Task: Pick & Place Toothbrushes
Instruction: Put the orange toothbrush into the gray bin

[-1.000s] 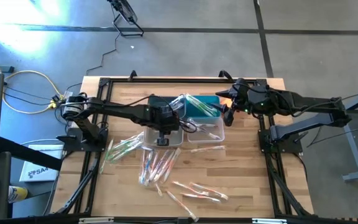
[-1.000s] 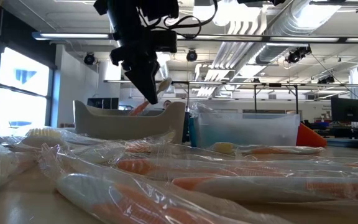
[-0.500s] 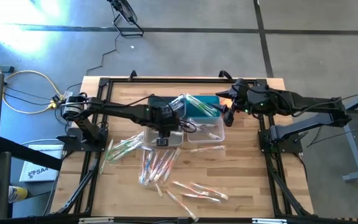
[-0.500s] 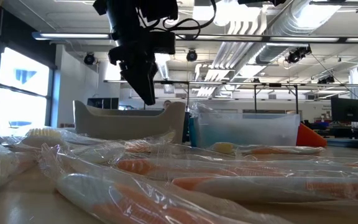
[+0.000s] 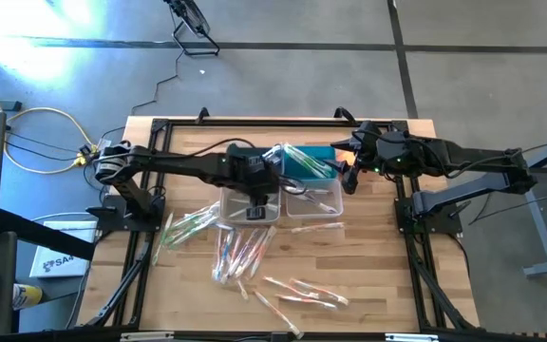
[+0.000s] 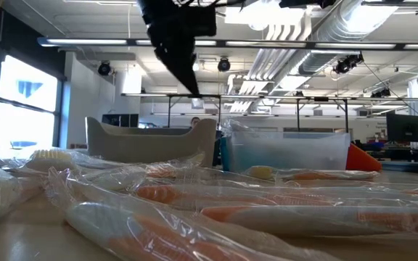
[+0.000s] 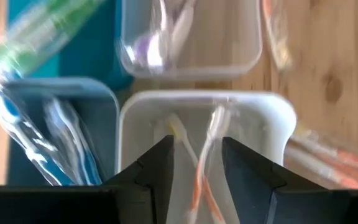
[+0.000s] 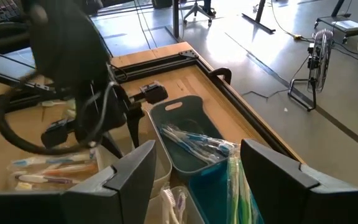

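Note:
My left gripper [image 7: 197,165] hangs open above the white bin [image 7: 278,112], empty. Two orange-handled toothbrushes [image 7: 207,143] lie on the bin's floor below it. In the high view this gripper [image 5: 254,215] sits over the same bin [image 5: 228,211] at the table's middle. Several wrapped toothbrushes [image 5: 240,252] lie loose on the wood nearer the front edge, with more to their left [image 5: 190,226] and right [image 5: 302,290]. My right gripper [image 8: 194,180] waits open and empty above the table's right side, near the teal bin [image 5: 307,163].
A blue-grey bin [image 7: 61,143] holds blue toothbrushes, the teal bin [image 7: 42,37] holds green ones, and a clear bin [image 7: 185,37] holds pale and purple ones. All stand close together. In the low view, wrapped toothbrushes [image 6: 216,210] crowd the foreground before the bins [image 6: 151,141].
My left gripper has opened and let go of an orange toothbrush, which has dropped into the white bin. The gripper has then risen above the bin. My right arm has kept still.

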